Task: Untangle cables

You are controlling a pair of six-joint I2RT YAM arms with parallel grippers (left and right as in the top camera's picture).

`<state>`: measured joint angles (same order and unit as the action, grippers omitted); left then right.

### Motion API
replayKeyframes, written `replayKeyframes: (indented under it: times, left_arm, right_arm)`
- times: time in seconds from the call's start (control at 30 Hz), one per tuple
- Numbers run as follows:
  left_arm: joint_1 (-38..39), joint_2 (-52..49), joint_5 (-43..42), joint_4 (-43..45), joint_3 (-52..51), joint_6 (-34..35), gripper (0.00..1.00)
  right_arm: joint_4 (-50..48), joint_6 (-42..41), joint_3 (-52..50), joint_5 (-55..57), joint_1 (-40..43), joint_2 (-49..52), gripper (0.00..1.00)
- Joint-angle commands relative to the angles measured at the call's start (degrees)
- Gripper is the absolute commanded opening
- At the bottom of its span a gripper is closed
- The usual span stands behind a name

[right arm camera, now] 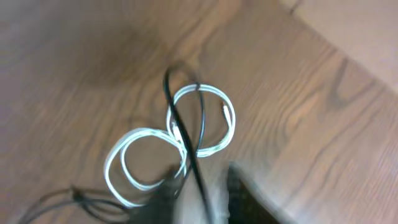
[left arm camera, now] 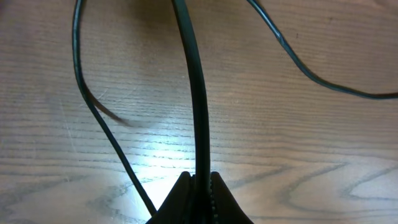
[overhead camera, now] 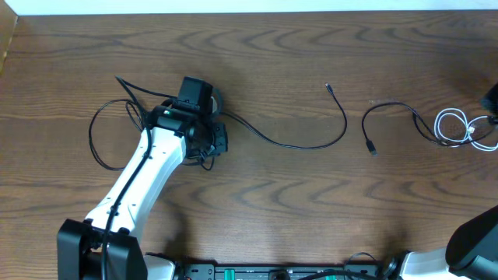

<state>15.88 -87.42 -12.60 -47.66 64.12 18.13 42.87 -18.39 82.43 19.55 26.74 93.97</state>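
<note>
My left pincer [left arm camera: 200,190] is clamped on the black cable [left arm camera: 198,112], which runs straight ahead above the tabletop [left arm camera: 311,155]; my right pincer [right arm camera: 205,199], by the white cable [right arm camera: 233,121], is too blurred to tell.

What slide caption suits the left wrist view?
Left gripper shut on a black cable over the wooden table.

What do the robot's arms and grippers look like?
The left arm has a long white link with a thin black wire running along it, black joints and a black wrist head. The left gripper has black wedge-shaped fingers with a ridged inner edge. The right arm shows a rounded dark link and a white part; the right gripper is dark and blurred.
</note>
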Motion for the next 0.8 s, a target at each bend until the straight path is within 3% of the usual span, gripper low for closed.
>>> replayKeyframes:
  times: [0.0,0.13,0.23,0.4,0.57,0.77]
  left_arm:
    - [0.2,0.0,0.2,-0.3,-0.3,-0.8,0.08]
    - [0.2,-0.1,0.5,-0.3,-0.3,-0.8,0.08]
    - [0.2,-0.1,0.5,-0.3,-0.3,-0.8,0.08]
    - [0.2,-0.1,2.8,-0.3,-0.3,-0.7,0.08]
    - [0.2,-0.1,2.8,-0.3,-0.3,-0.7,0.08]
    - [0.2,-0.1,2.8,-0.3,-0.3,-0.7,0.08]
  right_arm:
    - [-2.4,1.7,0.3,-10.8,0.5,0.1,0.46]
    - [-3.0,11.5,0.3,-38.0,-0.5,0.1,0.57]
    - [-0.7,13.6,0.3,-47.1,-2.4,0.1,0.65]
    - [5.4,16.0,-0.1,-42.8,-8.3,0.5,0.77]
    - [4.2,14.8,-2.6,-34.6,-13.5,1.7,0.79]
    - [2.5,3.4,-4.6,-26.8,-16.8,5.7,0.79]
